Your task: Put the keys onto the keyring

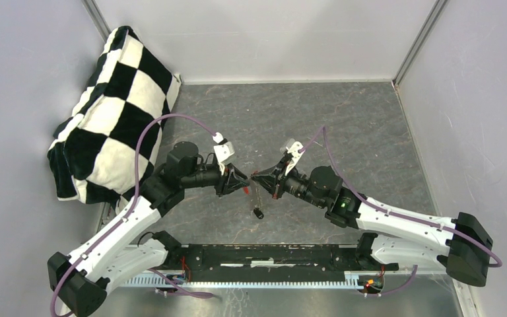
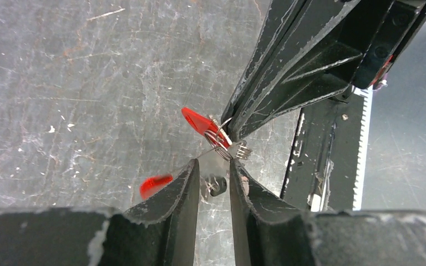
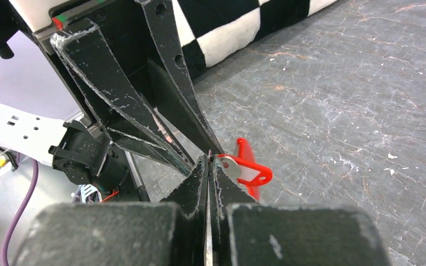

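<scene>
My two grippers meet tip to tip above the middle of the table. My right gripper is shut on the keyring's wire coil, which carries a red tag. My left gripper is nearly closed, with a flat silvery key blade between its tips, right against the ring. The black-headed key hangs below the tips. A second red piece shows blurred left of the left fingers; I cannot tell whether it is the red key.
A black-and-white checkered cushion leans in the far left corner. The black base rail runs along the near edge. Grey walls close off the left, back and right sides.
</scene>
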You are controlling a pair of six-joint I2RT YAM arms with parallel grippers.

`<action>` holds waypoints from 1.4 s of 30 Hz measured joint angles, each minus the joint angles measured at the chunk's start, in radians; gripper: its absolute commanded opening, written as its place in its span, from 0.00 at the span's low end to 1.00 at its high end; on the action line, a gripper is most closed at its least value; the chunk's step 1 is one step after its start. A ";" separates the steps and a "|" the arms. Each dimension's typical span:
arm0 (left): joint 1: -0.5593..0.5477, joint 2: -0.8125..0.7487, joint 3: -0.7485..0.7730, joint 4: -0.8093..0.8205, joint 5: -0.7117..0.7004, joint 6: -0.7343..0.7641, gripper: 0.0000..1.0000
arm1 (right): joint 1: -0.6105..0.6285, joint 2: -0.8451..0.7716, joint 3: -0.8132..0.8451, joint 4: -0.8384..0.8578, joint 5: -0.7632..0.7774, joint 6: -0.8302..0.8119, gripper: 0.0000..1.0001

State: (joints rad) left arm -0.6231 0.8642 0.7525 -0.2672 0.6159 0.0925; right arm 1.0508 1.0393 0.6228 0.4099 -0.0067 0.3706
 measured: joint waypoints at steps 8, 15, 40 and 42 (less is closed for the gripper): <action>0.000 0.010 0.038 -0.023 0.020 -0.025 0.34 | 0.000 0.012 0.000 0.000 -0.021 -0.001 0.00; 0.000 0.010 0.043 -0.041 0.039 -0.024 0.28 | 0.000 0.021 0.000 0.000 -0.030 -0.002 0.00; 0.000 0.027 0.043 -0.089 0.036 -0.014 0.20 | 0.000 0.020 0.000 0.004 -0.067 -0.019 0.00; 0.000 0.027 0.043 -0.090 0.031 -0.014 0.19 | 0.000 0.020 0.000 0.004 -0.069 -0.021 0.00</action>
State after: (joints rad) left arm -0.6231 0.8913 0.7959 -0.3573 0.6472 0.0780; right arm 1.0508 1.0595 0.6228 0.4141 -0.0757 0.3496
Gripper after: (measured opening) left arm 0.203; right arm 0.006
